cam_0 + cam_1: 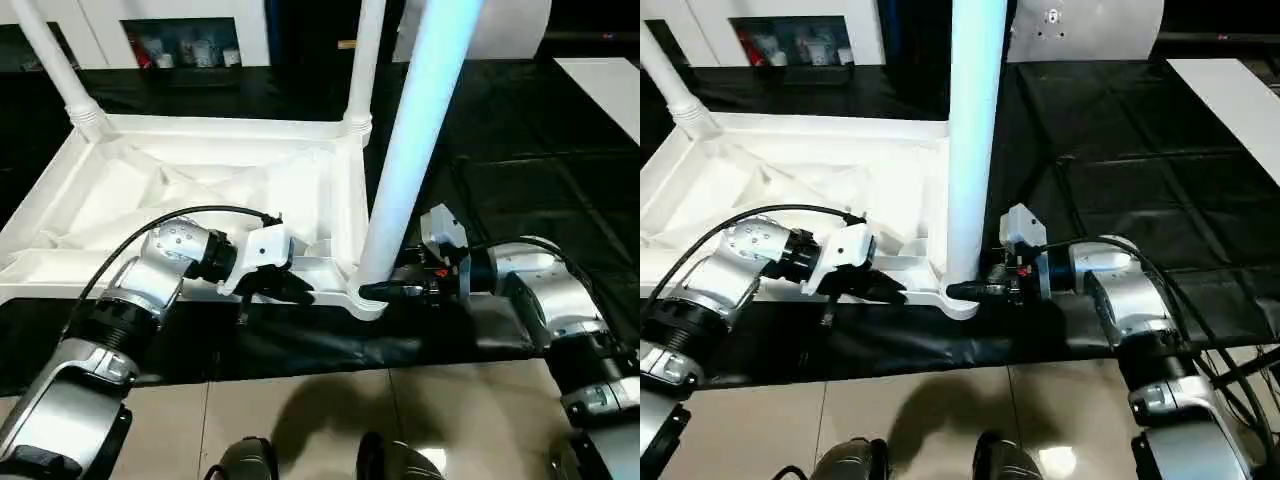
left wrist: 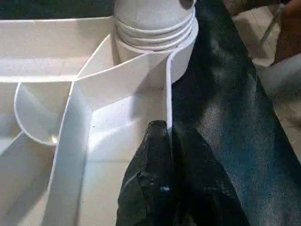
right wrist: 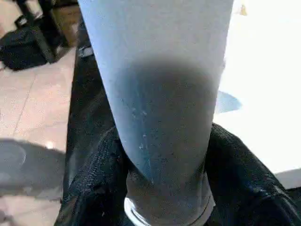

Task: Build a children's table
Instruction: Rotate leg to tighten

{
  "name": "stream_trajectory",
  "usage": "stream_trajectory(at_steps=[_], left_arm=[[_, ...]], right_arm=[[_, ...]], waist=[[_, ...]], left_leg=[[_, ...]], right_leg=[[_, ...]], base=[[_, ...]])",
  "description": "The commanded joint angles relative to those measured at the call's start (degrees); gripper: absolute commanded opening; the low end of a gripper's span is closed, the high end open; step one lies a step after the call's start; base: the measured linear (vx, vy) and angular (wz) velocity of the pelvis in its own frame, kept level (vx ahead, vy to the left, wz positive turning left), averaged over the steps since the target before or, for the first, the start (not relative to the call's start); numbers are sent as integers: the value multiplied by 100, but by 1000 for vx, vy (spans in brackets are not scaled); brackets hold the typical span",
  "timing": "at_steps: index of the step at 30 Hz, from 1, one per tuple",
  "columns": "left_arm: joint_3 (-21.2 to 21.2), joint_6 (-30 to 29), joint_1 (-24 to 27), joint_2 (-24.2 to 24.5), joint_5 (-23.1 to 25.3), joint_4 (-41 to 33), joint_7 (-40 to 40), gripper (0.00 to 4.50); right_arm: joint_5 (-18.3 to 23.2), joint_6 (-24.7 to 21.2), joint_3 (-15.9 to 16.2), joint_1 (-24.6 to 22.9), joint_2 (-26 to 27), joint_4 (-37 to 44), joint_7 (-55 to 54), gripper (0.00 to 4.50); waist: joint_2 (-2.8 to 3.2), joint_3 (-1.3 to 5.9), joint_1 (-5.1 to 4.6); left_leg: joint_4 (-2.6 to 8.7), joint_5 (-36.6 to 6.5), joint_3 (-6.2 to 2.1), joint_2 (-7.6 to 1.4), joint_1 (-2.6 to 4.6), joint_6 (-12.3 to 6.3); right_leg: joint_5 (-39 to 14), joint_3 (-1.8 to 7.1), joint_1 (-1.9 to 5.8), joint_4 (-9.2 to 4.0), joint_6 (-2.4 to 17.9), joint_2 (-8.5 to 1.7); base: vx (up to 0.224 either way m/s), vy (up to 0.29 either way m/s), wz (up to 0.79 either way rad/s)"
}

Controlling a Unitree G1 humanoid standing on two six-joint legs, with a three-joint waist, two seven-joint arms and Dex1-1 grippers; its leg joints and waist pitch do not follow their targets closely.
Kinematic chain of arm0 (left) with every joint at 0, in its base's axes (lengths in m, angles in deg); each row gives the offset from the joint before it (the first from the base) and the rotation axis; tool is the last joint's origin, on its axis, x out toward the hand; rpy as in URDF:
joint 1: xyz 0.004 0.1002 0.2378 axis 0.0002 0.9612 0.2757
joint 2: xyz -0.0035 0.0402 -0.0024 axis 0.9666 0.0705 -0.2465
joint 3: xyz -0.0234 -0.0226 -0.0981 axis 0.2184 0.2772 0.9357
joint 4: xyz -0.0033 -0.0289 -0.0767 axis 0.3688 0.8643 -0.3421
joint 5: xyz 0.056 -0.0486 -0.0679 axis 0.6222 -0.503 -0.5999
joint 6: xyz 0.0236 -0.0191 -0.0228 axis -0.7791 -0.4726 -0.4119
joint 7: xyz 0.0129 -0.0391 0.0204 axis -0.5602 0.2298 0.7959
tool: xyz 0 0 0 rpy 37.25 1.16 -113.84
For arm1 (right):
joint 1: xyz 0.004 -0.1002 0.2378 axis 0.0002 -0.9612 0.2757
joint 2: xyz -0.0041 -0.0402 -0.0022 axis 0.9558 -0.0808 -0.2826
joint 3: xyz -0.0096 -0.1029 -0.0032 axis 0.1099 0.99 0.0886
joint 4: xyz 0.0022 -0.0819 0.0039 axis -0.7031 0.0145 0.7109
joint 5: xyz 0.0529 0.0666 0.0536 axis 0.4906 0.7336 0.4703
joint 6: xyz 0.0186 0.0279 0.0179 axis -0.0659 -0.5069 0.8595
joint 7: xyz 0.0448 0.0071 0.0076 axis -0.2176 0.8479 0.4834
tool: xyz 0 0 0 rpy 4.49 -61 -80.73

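The white table top point(image 1: 120, 205) lies upside down on the black workbench, ribs facing up. Two legs stand in its far sockets, one at the left point(image 1: 60, 70) and one at the right point(image 1: 365, 60). A third leg point(image 1: 410, 150) rises from the near right corner socket point(image 1: 365, 300). My right gripper point(image 1: 385, 291) is shut on the base of this leg, one finger point(image 3: 94, 183) on each side. My left gripper point(image 1: 290, 290) is shut on the table top's near rim point(image 2: 168, 94), just left of that socket.
The black sheet-covered workbench point(image 1: 520, 130) stretches to the right and back. A white panel point(image 1: 605, 85) lies at its far right. Tiled floor point(image 1: 330, 400) runs along the near edge, with my feet point(image 1: 245, 460) below. A shelf with small items point(image 1: 185, 50) stands behind.
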State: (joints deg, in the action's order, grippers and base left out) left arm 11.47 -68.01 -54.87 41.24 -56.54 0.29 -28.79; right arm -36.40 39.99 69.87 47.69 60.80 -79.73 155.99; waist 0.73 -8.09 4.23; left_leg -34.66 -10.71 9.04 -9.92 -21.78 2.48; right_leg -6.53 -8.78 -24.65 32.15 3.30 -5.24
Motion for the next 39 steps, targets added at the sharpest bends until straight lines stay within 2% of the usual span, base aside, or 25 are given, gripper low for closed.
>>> stream_trajectory(at_steps=[1,2,4,5,6,7,8,9,10,11,12,13,14,15,16,17,18,20,21,24,25,28,29,35,39], left_arm=[[23,-248,-32,-146,181,76,556,0],[23,-248,-32,-146,181,76,556,0],[182,-769,-77,-411,178,-25,1149,0],[224,-915,-103,-509,194,-31,1359,0],[257,-1030,-123,-585,206,-35,1522,0],[435,-1514,-254,-1014,192,-25,2283,0],[435,-1514,-254,-1014,192,-25,2283,0],[490,-1660,-299,-1150,171,-24,2492,0],[532,-1783,-349,-1275,160,-28,2681,0],[549,-1844,-375,-1340,158,-32,2778,0],[598,-1987,-442,-1466,176,-23,3028,0],[598,-1987,-442,-1466,176,-23,3028,0],[695,-2183,-547,-1682,220,-25,3500,0],[739,-2261,-586,-1794,210,-47,3667,0],[747,-2306,-593,-1848,202,-90,3709,0],[749,-2315,-594,-1859,200,-98,3717,0],[749,-2315,-594,-1859,200,-98,3717,0],[763,-2372,-591,-1930,218,-178,3744,0],[767,-2403,-583,-1921,279,-242,3756,0],[748,-2444,-509,-1745,349,-382,3669,0],[747,-2449,-502,-1734,349,-392,3664,0],[685,-2401,-384,-1529,348,-541,3456,0],[666,-2370,-356,-1480,351,-572,3398,0],[426,-1820,-29,-876,343,-784,2375,0],[326,-1315,97,-587,280,-725,1741,0]], right_arm=[[50,-256,165,-153,218,189,-259,198],[50,-256,165,-153,218,189,-259,198],[-208,-469,113,-289,652,311,-1325,198],[-286,-511,99,-305,793,318,-1628,198],[-347,-543,88,-317,902,324,-1864,198],[-518,-774,-53,-233,1474,272,-2923,197],[-518,-774,-53,-233,1474,272,-2923,196],[-579,-847,-124,-173,1661,234,-3293,196],[-621,-935,-208,-90,1850,170,-3677,196],[-645,-979,-256,-42,1952,129,-3893,196],[-690,-1005,-296,56,2140,44,-4244,196],[-690,-1005,-296,56,2140,44,-4244,196],[-682,-1128,-429,231,2500,-137,-4878,196],[-637,-1187,-549,312,2680,-248,-5229,196],[-601,-1172,-602,348,2756,-312,-5350,196],[-594,-1169,-612,355,2772,-325,-5374,231],[-594,-1169,-612,355,2772,-325,-5374,231],[-619,-1059,-642,378,2855,-369,-5485,255],[-657,-951,-708,394,2929,-359,-5511,274],[-747,-738,-706,367,2842,-233,-5356,297],[-756,-724,-696,363,2829,-225,-5343,309],[-733,-548,-676,251,2573,-59,-5076,319],[-711,-521,-686,226,2515,-21,-5016,341],[-538,6,-727,-53,1549,205,-3612,386],[-507,231,-659,-120,966,206,-2753,426]], waist=[[-56,488,-66],[-58,456,-81],[-49,359,-147],[-3,316,-226],[11,322,-328],[95,320,-367],[196,285,-457],[304,290,-326],[253,281,-241],[-155,517,-503],[-173,473,-249],[-189,470,-211],[-225,467,-195],[-123,518,-173],[-94,532,-209],[-46,613,-225],[-62,627,-254],[-86,608,-260],[-71,576,-245],[-57,529,-253],[-51,535,-257],[-54,531,-282],[-63,540,-280],[-45,560,-302],[-49,542,-261]], left_leg=[[416,-1037,-71,-337,91,-501],[416,-1273,-77,-306,126,-405],[412,-1751,-92,-268,220,-237],[389,-2135,-122,-256,315,-80],[378,-2426,-176,-271,348,34],[395,-2682,-212,-327,382,44],[687,-3503,-383,-661,149,129],[1055,-4240,-436,-897,-84,252],[1219,-4624,-210,-709,17,285],[704,-3738,-262,-372,425,220],[296,-1840,-151,-44,187,217],[234,-1157,-119,-53,195,46],[259,-711,-139,-67,87,-101],[415,-124,-121,-164,36,-110],[421,-17,-126,-194,-1,-129],[378,287,-114,-237,27,-223],[346,535,-115,-238,3,-466],[337,393,-84,-226,-13,-803],[344,106,-65,-228,-15,-841],[394,-405,-73,-265,5,-637],[401,-448,-74,-278,18,-599],[417,-540,-65,-298,17,-549],[414,-484,-67,-288,6,-572],[370,-195,-33,-286,-3,-868],[371,-351,-23,-303,10,-914]], right_leg=[[-2703,374,418,-451,626,-428],[-3150,343,407,-528,476,-446],[-4000,257,349,-692,150,-439],[-4420,129,323,-813,-50,-421],[-4531,-50,387,-905,-267,-404],[-4458,-141,430,-942,-317,-394],[-3618,-173,691,-496,-220,-316],[-2542,35,912,461,38,-220],[-1124,214,547,652,149,-25],[-1904,616,434,248,294,-321],[-4228,677,494,-337,122,-696],[-4541,790,443,-430,65,-781],[-4455,795,534,-386,79,-763],[-3137,671,523,-230,436,-513],[-2486,660,515,-137,615,-444],[-1116,658,499,16,982,-362],[4,654,518,120,1314,-327],[357,640,537,113,1568,-349],[-4,633,541,53,1571,-383],[-967,618,544,-51,1367,-385],[-1029,620,540,-58,1348,-384],[-924,641,518,-57,1359,-375],[-825,644,537,-45,1361,-373],[-228,672,523,15,1516,-367],[-424,675,516,-9,1539,-375]], base=[[0,0,0],[0,0,0],[0,0,0],[0,0,0],[0,0,0],[0,0,0],[0,0,0],[-94,38,-1],[0,0,0],[0,0,0],[0,0,0],[-8,-53,-20],[-8,-53,-20],[0,0,0],[0,0,0],[0,0,0],[0,0,0],[0,0,0],[0,0,0],[0,0,0],[0,0,0],[0,0,0],[0,0,0],[0,0,0],[0,0,0]])
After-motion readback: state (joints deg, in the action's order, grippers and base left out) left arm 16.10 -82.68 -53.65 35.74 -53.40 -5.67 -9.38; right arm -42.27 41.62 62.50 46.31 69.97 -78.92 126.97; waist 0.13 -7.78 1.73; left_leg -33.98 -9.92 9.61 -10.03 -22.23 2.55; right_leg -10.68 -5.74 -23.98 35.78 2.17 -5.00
